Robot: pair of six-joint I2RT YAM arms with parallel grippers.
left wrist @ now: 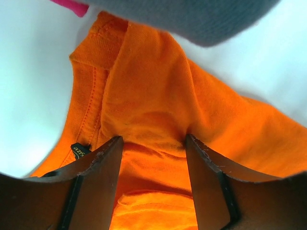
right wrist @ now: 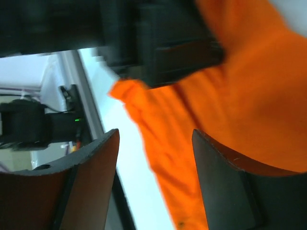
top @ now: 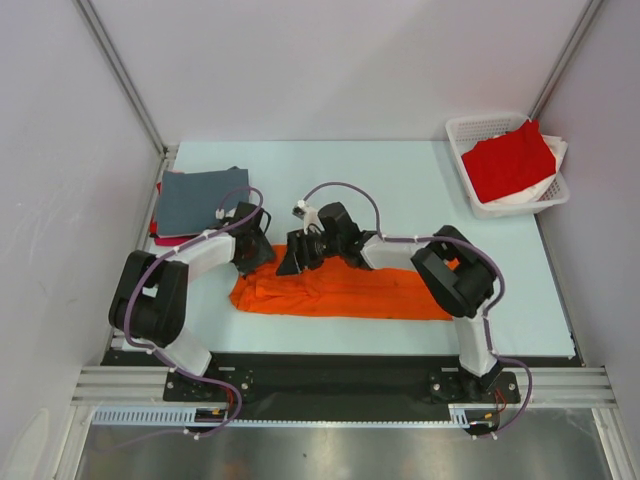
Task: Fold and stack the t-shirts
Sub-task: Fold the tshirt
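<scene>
Left gripper [left wrist: 153,139] astride orange t-shirt [left wrist: 144,86], wrist-view label [left wrist: 80,150]

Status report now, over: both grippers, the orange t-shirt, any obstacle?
Left gripper open, astride a ridge of the orange t-shirt. Right gripper open over its edge, holding nothing. Grey t-shirt lies folded close beside left gripper.

from above, the left gripper [top: 257,250] and right gripper [top: 296,260] hide their own tips. the grey shirt [top: 200,200] covers all but edges of the shirts beneath [top: 158,234]. the right wrist view is blurred. the label [left wrist: 80,151] on the orange shirt [left wrist: 153,100] is too small to read.
</scene>
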